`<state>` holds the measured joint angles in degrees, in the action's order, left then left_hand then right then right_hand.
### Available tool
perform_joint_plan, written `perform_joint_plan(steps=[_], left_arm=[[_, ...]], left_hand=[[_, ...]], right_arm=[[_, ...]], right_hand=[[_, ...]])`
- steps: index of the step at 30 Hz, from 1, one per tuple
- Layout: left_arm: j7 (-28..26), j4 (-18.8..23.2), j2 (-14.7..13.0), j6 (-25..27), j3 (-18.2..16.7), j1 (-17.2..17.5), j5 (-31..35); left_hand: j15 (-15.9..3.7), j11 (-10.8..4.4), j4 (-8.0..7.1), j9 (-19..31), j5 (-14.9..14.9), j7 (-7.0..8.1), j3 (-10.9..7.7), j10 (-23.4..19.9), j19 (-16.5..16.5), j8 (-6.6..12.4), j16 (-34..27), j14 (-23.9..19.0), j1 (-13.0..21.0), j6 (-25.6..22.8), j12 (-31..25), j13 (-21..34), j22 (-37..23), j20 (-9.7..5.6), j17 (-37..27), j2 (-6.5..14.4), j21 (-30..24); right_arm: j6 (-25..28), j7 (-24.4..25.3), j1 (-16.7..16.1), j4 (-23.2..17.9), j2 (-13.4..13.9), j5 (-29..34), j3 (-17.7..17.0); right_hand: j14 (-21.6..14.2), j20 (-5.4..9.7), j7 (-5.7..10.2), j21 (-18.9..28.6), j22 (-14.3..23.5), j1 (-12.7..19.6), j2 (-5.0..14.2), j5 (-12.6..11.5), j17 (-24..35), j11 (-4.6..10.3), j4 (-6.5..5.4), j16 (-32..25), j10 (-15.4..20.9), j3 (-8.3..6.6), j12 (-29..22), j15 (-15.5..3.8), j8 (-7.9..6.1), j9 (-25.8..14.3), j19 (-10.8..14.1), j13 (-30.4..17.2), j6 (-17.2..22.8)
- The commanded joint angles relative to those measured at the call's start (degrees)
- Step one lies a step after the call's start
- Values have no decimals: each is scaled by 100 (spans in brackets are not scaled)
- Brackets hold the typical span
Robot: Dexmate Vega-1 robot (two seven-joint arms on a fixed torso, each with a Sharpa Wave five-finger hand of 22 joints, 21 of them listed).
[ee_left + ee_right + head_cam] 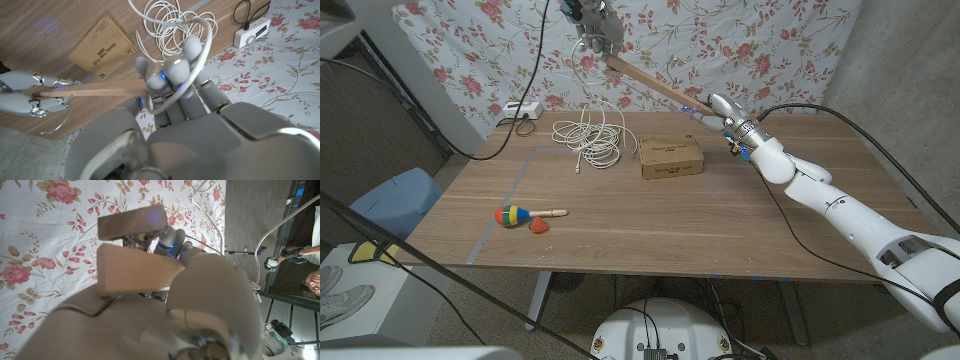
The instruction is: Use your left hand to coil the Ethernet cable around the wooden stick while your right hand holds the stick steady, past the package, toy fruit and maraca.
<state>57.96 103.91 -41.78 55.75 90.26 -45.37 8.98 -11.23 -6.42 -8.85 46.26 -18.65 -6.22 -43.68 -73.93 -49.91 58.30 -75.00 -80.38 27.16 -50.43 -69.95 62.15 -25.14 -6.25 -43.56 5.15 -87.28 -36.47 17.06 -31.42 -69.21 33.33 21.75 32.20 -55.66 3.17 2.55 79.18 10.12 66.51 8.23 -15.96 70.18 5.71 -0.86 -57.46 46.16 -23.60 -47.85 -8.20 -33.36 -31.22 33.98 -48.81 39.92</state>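
Note:
My right hand (728,117) grips one end of the long wooden stick (655,86), which slants up over the table's back edge. My left hand (595,22) is raised at the stick's far end, holding the white Ethernet cable (202,52) looped across its fingers (170,75), right by the stick (95,92). Most of the cable lies as a loose coil (590,135) on the table. The right wrist view looks along the stick (135,270) past my right hand (210,305).
A brown cardboard package (671,158) sits mid-table beside the coil. A striped maraca (516,215) and a red toy fruit (539,228) lie front left. A white power strip (520,110) is at the back left corner. A person (310,280) is behind the rig.

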Motion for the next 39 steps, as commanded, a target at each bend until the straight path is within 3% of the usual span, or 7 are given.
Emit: perform_joint_plan(steps=[1,4,13,21,30,35,39], left_arm=[[-449,-315,191,-486,-612,591,-368],[-671,-529,382,-678,-787,796,-462],[-1190,-732,864,-664,-783,930,-190],[-1169,-910,1111,-884,-760,975,-279],[-1285,-589,1002,-652,-804,1064,-352],[-1415,-110,783,-458,-887,1119,-400],[-1717,382,602,-11,-871,1129,-225]], left_hand=[[-10,-4,10,-18,1,-277,-85,-53,-10,48,-4,-16,-29,252,40,-44,34,-63,-17,50,-63],[-9,-11,16,-21,27,-270,-104,-39,-8,68,-4,-32,-28,241,18,23,35,-72,-20,75,-93],[-7,-22,18,-47,114,-273,-131,-77,-26,103,18,-31,-57,248,38,34,90,-82,10,104,-124],[-12,-30,20,-54,152,-264,-145,-85,-30,130,-40,-54,-73,248,48,49,86,-88,-48,110,-139],[-13,-1,18,-73,201,-271,-168,-108,-28,160,-9,-22,-107,275,82,30,99,-102,-16,113,-144],[-12,-12,21,-79,212,-264,-177,-116,-37,175,-23,-40,-113,268,86,32,93,-102,-28,117,-155],[-10,-15,26,-73,229,-251,-189,-120,-34,190,-11,-44,-120,295,90,35,96,-112,-8,121,-155]], right_arm=[[-59,58,68,-88,-86,-26,21],[-135,8,121,-125,-127,12,77],[-235,-412,295,16,-262,-123,208],[-99,-392,318,48,-330,-117,143],[229,-290,496,301,-432,-50,164],[390,-126,613,495,-488,-36,172],[499,-103,711,631,-496,-30,222]], right_hand=[[-15,624,-12,10,15,30,79,-43,6,-24,31,-52,61,-21,-13,-425,-19,-9,22,22,48],[-19,625,-21,13,17,33,80,-43,7,-31,34,-56,73,-20,-7,-424,-20,-6,23,41,60],[-23,618,-34,22,22,54,76,-40,9,-84,60,-64,94,-18,-11,-423,-24,2,17,49,95],[-27,609,-43,29,23,62,77,-37,10,-70,71,-71,104,-13,-16,-422,-17,10,15,46,99],[-32,605,-48,39,23,71,80,-33,13,-57,83,-83,110,-9,-13,-420,-7,18,26,53,104],[-40,607,-47,50,22,73,84,-29,15,-55,87,-95,114,-5,1,-421,-1,23,52,78,110],[-53,604,-50,54,22,77,86,-26,17,-56,93,-107,125,-3,-4,-423,5,27,53,78,111]])
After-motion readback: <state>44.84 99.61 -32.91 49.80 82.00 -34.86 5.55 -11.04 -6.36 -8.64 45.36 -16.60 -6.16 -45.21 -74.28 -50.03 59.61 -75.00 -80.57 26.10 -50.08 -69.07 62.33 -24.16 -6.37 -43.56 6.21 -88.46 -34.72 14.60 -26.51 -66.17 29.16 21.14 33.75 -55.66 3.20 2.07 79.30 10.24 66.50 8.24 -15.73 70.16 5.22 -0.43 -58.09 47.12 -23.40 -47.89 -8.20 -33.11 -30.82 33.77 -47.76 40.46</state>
